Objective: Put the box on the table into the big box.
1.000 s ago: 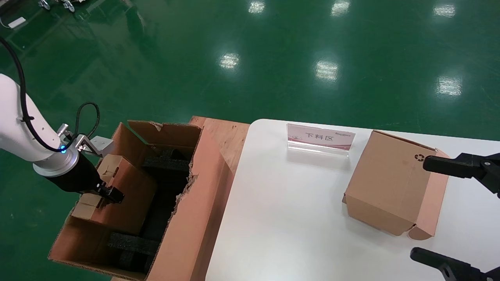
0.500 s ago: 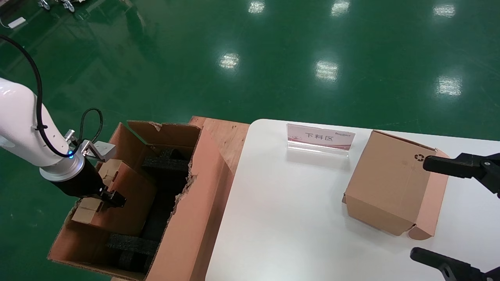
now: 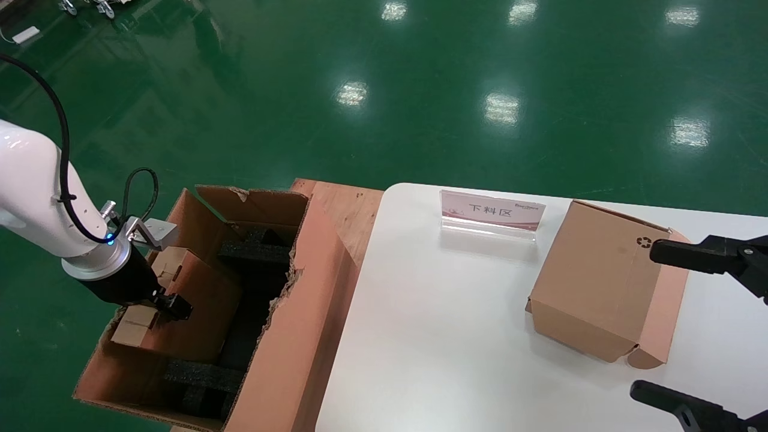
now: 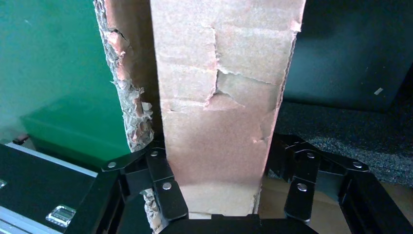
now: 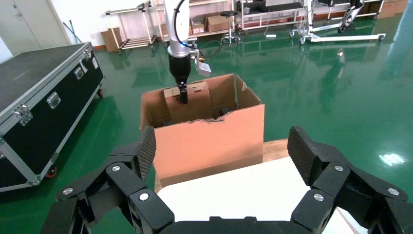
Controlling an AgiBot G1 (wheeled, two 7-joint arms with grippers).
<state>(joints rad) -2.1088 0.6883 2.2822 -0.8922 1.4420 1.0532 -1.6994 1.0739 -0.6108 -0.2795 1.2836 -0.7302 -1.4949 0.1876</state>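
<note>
Over the last second the left gripper (image 3: 171,305), closed on the box (image 3: 192,306), has been lowered a little into the big box (image 3: 288,360). The box has been carried down with it, toward the near end of the big box, so that less of it shows above the ragged rim. In the last half second hardly any further shift is seen, only a slight settling.

"下料区" on table sign (image 3: 493,211)
</note>
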